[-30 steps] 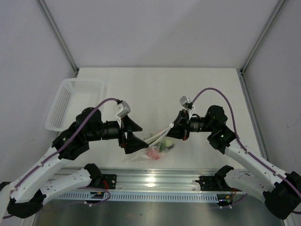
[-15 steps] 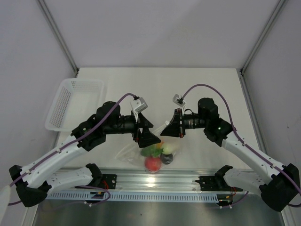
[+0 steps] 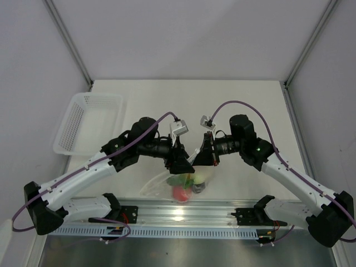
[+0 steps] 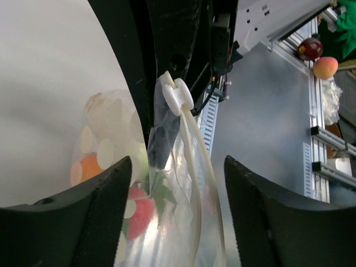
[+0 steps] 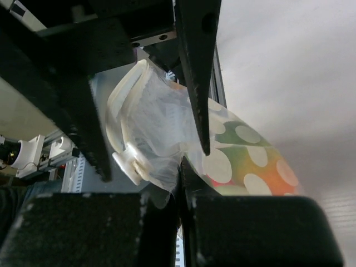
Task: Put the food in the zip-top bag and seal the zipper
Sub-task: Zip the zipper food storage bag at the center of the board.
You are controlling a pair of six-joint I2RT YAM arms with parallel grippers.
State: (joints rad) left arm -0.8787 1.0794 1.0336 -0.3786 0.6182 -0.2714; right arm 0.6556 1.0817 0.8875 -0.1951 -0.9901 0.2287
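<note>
Currently right end effector [image 5: 181,194] clenched on zip-top bag [image 4: 186,222] upper edge; left end effector [image 4: 177,167] released, straddling bag; food [image 3: 180,192] inside.

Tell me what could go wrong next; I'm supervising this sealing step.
The zip-top bag, loaded with food, hangs from the right jaws' pinch alone; it could slip out.
The left jaws stand open around the white slider; closing off it might leave the bag unsealed.
</note>
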